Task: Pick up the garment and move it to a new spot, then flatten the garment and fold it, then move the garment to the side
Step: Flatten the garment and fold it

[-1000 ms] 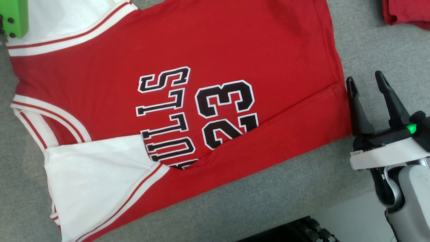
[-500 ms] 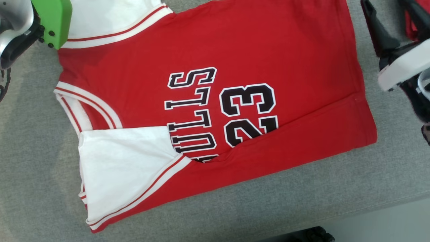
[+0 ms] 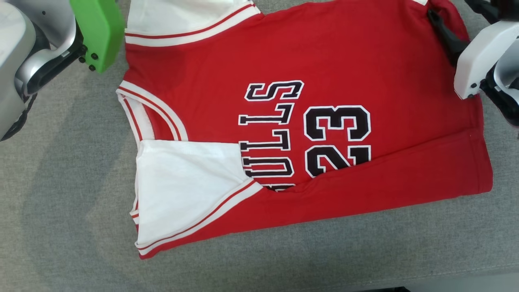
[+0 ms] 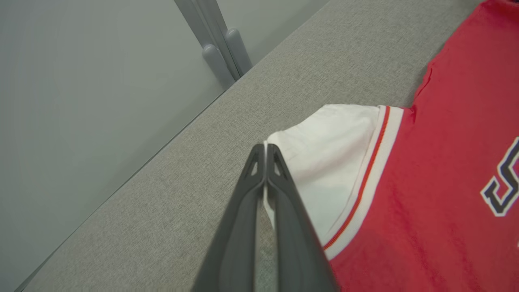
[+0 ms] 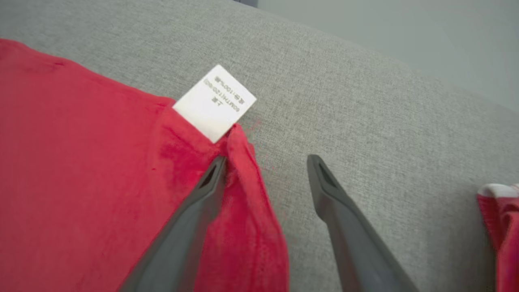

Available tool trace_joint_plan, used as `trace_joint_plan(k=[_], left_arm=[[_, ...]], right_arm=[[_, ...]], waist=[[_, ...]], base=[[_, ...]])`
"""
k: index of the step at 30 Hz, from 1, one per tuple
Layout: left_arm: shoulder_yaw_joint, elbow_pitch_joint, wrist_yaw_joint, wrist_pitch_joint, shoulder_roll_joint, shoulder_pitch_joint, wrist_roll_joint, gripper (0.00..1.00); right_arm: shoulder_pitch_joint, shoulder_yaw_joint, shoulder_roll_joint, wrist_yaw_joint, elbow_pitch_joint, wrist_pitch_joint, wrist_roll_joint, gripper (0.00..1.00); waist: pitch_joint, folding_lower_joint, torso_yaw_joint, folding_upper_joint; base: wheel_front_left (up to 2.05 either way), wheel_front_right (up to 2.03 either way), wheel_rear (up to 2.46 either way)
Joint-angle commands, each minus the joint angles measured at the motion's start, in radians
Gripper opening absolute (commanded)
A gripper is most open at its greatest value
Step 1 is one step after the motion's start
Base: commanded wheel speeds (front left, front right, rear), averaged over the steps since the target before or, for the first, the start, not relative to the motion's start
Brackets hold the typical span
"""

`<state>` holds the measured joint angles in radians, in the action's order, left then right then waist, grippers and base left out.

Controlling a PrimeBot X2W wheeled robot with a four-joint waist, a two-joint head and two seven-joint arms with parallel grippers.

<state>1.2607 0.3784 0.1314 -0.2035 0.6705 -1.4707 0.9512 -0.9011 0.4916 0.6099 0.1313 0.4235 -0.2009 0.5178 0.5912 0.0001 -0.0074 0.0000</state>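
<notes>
The jersey (image 3: 300, 121) lies flat on the grey pad (image 3: 61, 202), front up. In the head view its long axis runs left to right: neck and white sleeves to the left, hem (image 3: 484, 162) to the right. "BULLS" and "23" lie on their side, letter tops toward the left. The near long edge is folded up over the front, covering the low end of the lettering, and the near sleeve (image 3: 182, 182) lies folded in with it.

The left gripper (image 4: 265, 150) is at the far sleeve (image 4: 324, 162). Its fingers are pressed together at that sleeve's outer corner, with a thin sliver of white cloth between them.

The right gripper (image 5: 267, 160) is at the far hem corner, jaws spread wide and holding nothing. One finger rests on the red cloth just below the white label (image 5: 215, 103); the other is over bare pad. A raised ridge of hem lies between them.

Another red cloth (image 5: 500, 227) lies apart, beyond the hem.
</notes>
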Motion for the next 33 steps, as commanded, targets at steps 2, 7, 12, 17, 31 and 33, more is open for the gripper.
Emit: trace_joint_plan(k=[2, 7, 12, 17, 31, 33], left_arm=[[0.003, -0.013, -0.002, 0.008, 0.015, 0.012, 0.001, 0.0], [0.007, -0.025, -0.002, 0.016, 0.034, 0.028, 0.0, 0.0], [0.006, -0.014, -0.002, 0.042, 0.044, 0.044, 0.011, 0.0], [0.003, -0.004, -0.002, 0.063, 0.053, 0.062, 0.023, 0.0], [0.009, -0.005, -0.002, 0.083, 0.044, 0.089, 0.025, 0.0], [0.01, -0.003, -0.002, 0.087, 0.042, 0.094, 0.024, 0.0]], right_arm=[[-0.025, 0.027, 0.003, -0.001, 0.022, 0.015, 0.002, 1.0], [-0.063, 0.089, 0.012, -0.001, 0.048, 0.054, 0.002, 0.84], [-0.089, 0.118, 0.016, -0.001, 0.079, 0.076, 0.032, 0.0], [-0.088, 0.141, 0.031, -0.001, 0.104, 0.055, 0.09, 0.0], [-0.129, 0.247, 0.045, -0.001, 0.159, 0.032, 0.131, 0.57], [-0.136, 0.264, 0.042, -0.001, 0.165, 0.035, 0.137, 0.0]], waist=[[-0.006, -0.0001, 0.007, 0.0], [-0.014, -0.0001, 0.006, 0.0], [-0.024, -0.0001, 0.005, 0.0], [-0.031, -0.0001, 0.009, 0.0], [-0.042, -0.0001, 0.044, 0.0], [-0.047, -0.0001, 0.045, 0.0]], base=[[0.0, 0.0, 0.0], [0.0, 0.0, 0.0], [0.0, 0.0, 0.0], [0.0, 0.0, 0.0], [0.0, 0.0, 0.0], [0.0, 0.0, 0.0]])
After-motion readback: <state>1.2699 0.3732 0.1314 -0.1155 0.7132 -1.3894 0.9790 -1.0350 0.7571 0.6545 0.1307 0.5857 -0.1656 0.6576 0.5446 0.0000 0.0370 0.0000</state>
